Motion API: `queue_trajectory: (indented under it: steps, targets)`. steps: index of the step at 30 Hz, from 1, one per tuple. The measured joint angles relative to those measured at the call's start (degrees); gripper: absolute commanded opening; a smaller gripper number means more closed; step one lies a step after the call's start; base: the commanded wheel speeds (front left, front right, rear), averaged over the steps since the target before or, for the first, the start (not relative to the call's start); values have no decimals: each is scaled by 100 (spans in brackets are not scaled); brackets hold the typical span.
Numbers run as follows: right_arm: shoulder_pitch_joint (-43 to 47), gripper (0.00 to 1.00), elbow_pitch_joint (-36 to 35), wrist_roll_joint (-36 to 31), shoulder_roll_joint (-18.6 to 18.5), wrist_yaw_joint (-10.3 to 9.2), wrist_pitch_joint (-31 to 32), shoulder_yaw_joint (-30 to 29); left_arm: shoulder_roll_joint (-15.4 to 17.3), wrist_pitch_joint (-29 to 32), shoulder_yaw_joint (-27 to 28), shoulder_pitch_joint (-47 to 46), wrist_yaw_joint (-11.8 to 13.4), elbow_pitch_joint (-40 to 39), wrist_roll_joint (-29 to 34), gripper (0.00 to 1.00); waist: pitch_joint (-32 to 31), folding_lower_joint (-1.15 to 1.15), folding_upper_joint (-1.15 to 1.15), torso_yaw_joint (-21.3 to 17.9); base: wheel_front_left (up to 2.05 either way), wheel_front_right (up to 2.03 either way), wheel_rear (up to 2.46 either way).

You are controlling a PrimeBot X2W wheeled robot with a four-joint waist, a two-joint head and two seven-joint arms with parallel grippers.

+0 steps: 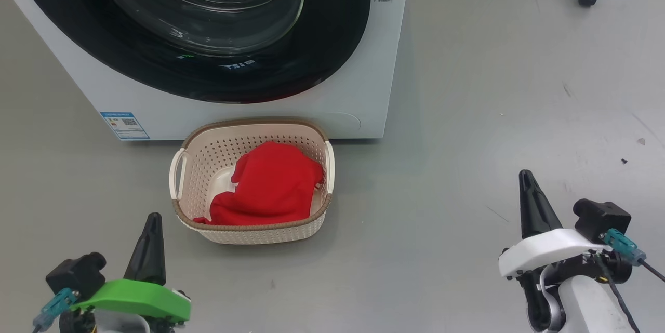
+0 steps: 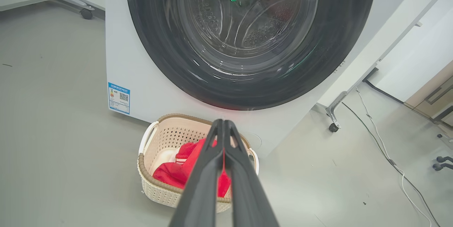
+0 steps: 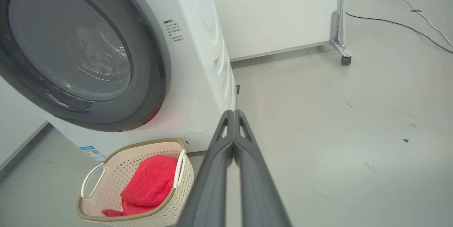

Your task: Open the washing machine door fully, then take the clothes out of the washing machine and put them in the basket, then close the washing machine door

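Note:
The washing machine [image 1: 358,94] stands at the top of the head view, and its round black-rimmed door [image 1: 218,26] lies flat against its front. The door [image 2: 247,35] and its glass window also face the left wrist camera, with the steel drum behind the glass. On the floor just before the machine sits the cream basket [image 1: 202,167] with red clothes [image 1: 275,185] lying in it. My left gripper [image 1: 151,217] is shut and empty at the lower left, short of the basket. My right gripper [image 1: 526,174] is shut and empty at the lower right, well away from the basket [image 3: 106,191].
Grey floor spreads to the right of the machine. A white panel on a castor foot [image 3: 345,58] stands behind and to the right. A cable [image 2: 382,149] runs over the floor near another castor [image 2: 332,128]. A blue label [image 1: 124,125] is low on the machine's front.

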Motion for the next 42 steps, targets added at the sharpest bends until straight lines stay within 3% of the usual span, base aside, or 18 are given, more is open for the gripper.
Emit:
queue_trajectory:
  steps: [42]
  targets:
    - [20, 0, -111, 2691, 0, 121, 745, -460, -26, 649, 364, 2, 1, -111, -2106, 0, -264, 0, 0, -18, 0, 0, 0]
